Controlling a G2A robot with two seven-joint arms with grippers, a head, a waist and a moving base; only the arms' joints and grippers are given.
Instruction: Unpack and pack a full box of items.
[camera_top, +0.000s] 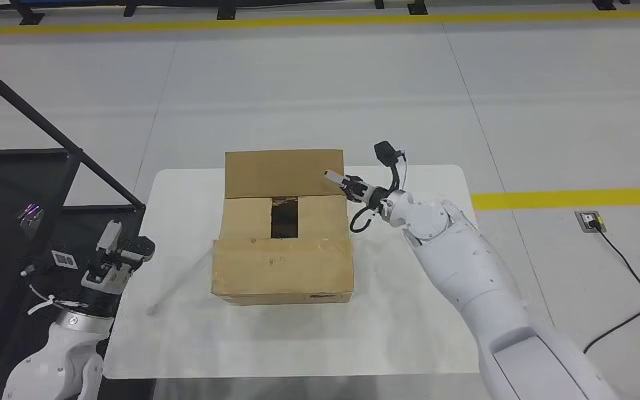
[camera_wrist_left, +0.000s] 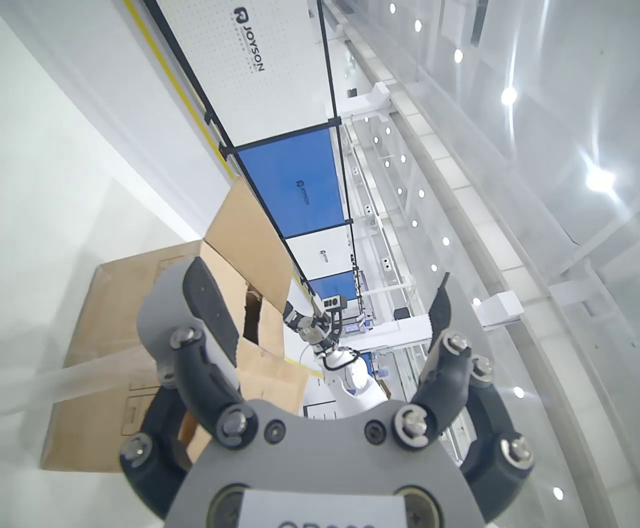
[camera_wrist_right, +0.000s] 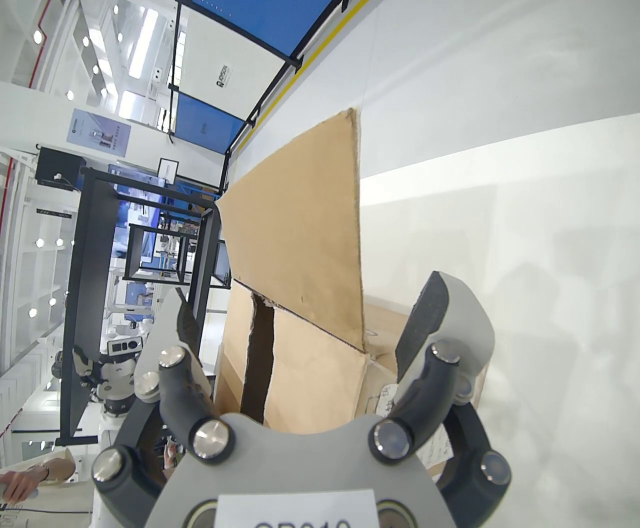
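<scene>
A brown cardboard box (camera_top: 281, 268) is set on the middle of the white bench (camera_top: 385, 325). Its far flap (camera_top: 285, 172) is lifted and tilted away from the opening. The left flap (camera_top: 246, 218) and the right flap (camera_top: 325, 215) are folded inward, and a dark gap (camera_top: 285, 218) is left between them. The near part of the top appears to be covered by a closed near flap, though this is not clear from above

The right jaws are held at the far right corner of the box, just beside the right edge of the far flap. Their fingers (camera_wrist_right: 440, 310) are spread wide, and nothing is gripped between them. In the right wrist view, the far flap and the gap are seen beyond the fingers

The left jaws are kept at the left edge of the bench, well apart from the box. Their fingers (camera_wrist_left: 210, 305) are likewise spread wide, and nothing is held. In the left wrist view, the box is seen past them, with the right arm on its far side

A thin pale streak (camera_top: 180, 283) is seen across the bench, running from beside the near left corner of the box toward the near left. A black frame (camera_top: 70, 143) is placed to the left of the bench, and a yellow line (camera_top: 540, 198) is painted on the floor to the right
</scene>
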